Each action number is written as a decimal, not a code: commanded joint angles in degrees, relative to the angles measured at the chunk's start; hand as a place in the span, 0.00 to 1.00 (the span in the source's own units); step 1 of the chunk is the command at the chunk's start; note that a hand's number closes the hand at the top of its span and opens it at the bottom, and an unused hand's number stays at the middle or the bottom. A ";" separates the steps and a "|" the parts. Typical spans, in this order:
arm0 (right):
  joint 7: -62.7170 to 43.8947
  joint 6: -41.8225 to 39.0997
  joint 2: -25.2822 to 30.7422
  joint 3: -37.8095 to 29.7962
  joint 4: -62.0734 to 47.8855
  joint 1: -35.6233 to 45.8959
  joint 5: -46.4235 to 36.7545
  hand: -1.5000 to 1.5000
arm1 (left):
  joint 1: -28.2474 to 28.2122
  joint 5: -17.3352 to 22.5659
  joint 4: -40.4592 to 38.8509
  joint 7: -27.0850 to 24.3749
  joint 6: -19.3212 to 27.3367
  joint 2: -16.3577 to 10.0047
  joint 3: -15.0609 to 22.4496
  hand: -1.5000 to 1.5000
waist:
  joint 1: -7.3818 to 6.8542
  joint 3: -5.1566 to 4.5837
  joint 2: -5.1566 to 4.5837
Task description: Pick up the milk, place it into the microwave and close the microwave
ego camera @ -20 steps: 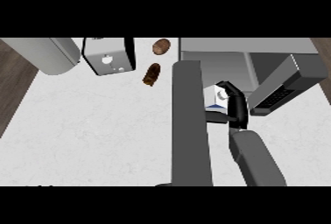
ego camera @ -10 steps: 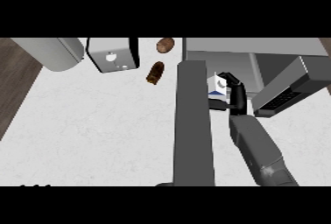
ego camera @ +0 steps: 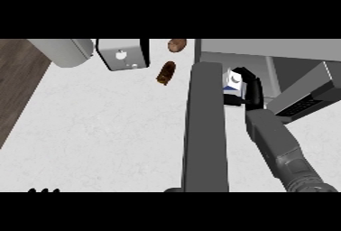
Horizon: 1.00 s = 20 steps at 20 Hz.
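Observation:
The milk (ego camera: 234,80) is a small white carton with blue markings, held just right of the open microwave door (ego camera: 205,126), which runs as a dark grey slab down the middle of the view. My right hand (ego camera: 249,90) is curled round the carton from its right side, at the mouth of the microwave (ego camera: 266,61), whose grey cavity lies at the upper right. The carton's left side is hidden behind the door's edge. Only the fingertips of my left hand (ego camera: 41,190) show at the lower left edge.
A brown oblong item (ego camera: 166,72) and a round brown one (ego camera: 177,44) lie on the white counter (ego camera: 100,131) near the back. A grey toaster-like box (ego camera: 121,54) and a pale cylinder (ego camera: 63,50) stand at the upper left. Dark wood floor borders the left.
My right hand has carried the milk up and forward toward the microwave cavity. The view has shifted slightly, so the counter objects sit higher and more to the right.

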<state>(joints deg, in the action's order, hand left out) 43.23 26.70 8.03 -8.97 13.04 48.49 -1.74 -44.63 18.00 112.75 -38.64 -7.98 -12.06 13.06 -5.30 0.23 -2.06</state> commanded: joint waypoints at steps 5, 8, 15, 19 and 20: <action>3.57 6.71 3.76 1.37 -3.38 3.41 -3.65 1.00 | 1.82 1.60 0.33 1.24 -1.19 -1.38 -1.55 0.00 | -1.44 0.07 -0.96; 3.72 7.55 4.20 0.79 -4.08 4.45 -3.53 1.00 | 2.01 0.48 -0.73 0.62 -0.94 -0.58 -0.41 0.00 | -2.33 0.13 -1.34; 6.50 7.75 3.92 -3.55 -2.35 6.54 0.02 1.00 | 2.84 1.25 -0.87 1.61 -0.90 -0.61 -0.83 0.00 | -2.45 0.20 -1.49; 5.43 16.32 5.02 -2.74 -3.57 8.46 -2.20 1.00 | 2.54 0.92 -2.17 0.43 -1.59 -0.96 -1.23 0.00 | -3.39 0.01 -1.37; 6.54 17.95 5.10 -2.85 -3.30 7.86 -2.36 1.00 | 3.72 1.23 -1.19 1.97 -1.36 -1.45 -1.48 0.00 | -3.04 0.10 -1.82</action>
<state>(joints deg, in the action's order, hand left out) 48.13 37.94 12.19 -11.74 10.29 55.44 -3.20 -41.87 19.17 111.50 -37.46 -9.29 -13.03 11.95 -8.17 0.34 -3.56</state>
